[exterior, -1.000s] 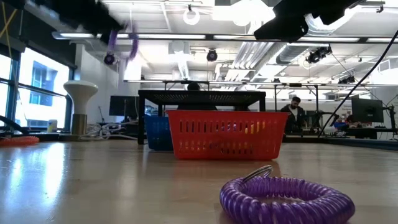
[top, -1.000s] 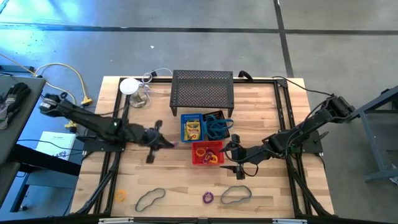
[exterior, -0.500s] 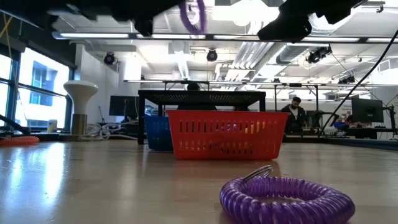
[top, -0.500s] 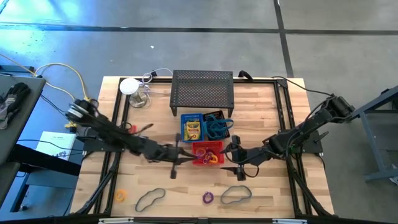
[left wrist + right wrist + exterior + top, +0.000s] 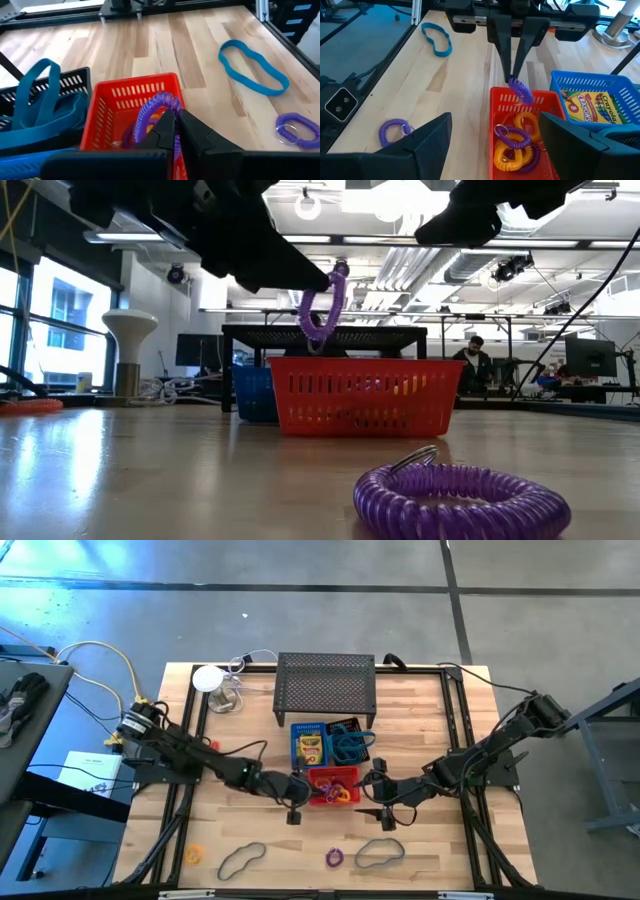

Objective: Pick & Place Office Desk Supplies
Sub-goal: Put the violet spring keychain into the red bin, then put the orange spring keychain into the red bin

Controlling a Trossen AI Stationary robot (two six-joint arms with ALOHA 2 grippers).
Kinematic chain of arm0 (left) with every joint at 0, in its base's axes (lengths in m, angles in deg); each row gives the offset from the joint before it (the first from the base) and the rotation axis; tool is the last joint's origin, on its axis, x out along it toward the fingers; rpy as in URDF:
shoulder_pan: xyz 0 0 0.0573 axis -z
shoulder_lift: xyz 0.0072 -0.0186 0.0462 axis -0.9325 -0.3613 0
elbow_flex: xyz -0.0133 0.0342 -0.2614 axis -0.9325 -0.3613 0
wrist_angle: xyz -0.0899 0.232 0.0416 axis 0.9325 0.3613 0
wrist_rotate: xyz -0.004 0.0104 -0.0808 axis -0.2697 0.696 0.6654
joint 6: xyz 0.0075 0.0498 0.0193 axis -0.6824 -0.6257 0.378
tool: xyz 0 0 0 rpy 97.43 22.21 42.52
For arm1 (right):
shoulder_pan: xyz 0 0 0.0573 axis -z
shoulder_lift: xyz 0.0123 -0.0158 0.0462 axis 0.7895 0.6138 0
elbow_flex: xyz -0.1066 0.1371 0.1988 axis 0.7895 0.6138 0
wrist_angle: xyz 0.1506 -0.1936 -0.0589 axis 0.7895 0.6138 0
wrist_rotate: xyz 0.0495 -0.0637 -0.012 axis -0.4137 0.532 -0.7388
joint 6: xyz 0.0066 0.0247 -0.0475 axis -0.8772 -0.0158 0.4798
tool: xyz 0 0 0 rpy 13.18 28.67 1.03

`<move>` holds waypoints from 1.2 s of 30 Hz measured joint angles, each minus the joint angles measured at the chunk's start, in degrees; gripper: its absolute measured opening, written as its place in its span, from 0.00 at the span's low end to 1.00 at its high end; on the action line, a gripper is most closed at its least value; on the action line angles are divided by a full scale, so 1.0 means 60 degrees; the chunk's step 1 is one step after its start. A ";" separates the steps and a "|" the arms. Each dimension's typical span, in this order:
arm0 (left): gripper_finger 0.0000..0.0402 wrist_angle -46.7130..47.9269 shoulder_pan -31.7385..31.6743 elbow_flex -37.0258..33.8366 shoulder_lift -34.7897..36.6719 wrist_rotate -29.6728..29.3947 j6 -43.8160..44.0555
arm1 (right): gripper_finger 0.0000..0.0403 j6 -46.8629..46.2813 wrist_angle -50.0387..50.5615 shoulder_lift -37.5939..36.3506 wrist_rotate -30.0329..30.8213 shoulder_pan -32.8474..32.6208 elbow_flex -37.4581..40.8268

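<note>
A purple coiled ring [image 5: 322,310] is hanging from the left gripper [image 5: 296,790], whose fingers [image 5: 167,127] are pinched together on its upper part; the ring is dangling directly over the near-left edge of the red bin [image 5: 332,786], as the right wrist view [image 5: 521,90] confirms. Inside the red bin [image 5: 521,134] are lying further coiled rings, orange and yellow ones [image 5: 511,154] tangled with a second purple one [image 5: 512,135]. The right gripper [image 5: 381,802] is hovering just beside the red bin on its opposite side, with its two fingers [image 5: 427,142] standing widely spread and nothing between them. Behind the red bin, the blue bin [image 5: 310,744] is holding a yellow printed crayon box [image 5: 592,107], and the black bin [image 5: 348,740] next to it is holding blue looped bands [image 5: 42,112]. The black mesh rack [image 5: 326,686] is standing behind these bins toward the far edge of the wooden table [image 5: 430,735]. Still loose near the front edge of the table are lying a yellow-orange ring [image 5: 193,854], a bluish looped band [image 5: 241,858], another purple coiled ring [image 5: 333,858] and a second bluish looped band [image 5: 380,853]. A white lamp-like object [image 5: 209,678] is standing at the far left corner.
</note>
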 joint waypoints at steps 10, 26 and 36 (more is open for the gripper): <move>0.11 0.0066 -0.0149 -0.0004 -0.0047 0.0000 0.0292 | 0.71 -0.0142 0.0005 0.0000 0.0000 0.0000 0.0000; 0.33 0.0258 0.0329 -0.0012 0.0412 -0.0171 0.0773 | 0.71 0.0042 0.0180 0.0000 -0.0226 0.0080 0.0000; 0.33 0.9744 0.1378 0.2571 0.1713 -0.2813 0.3493 | 0.71 0.0342 0.0162 0.0000 -0.0224 0.0090 0.0000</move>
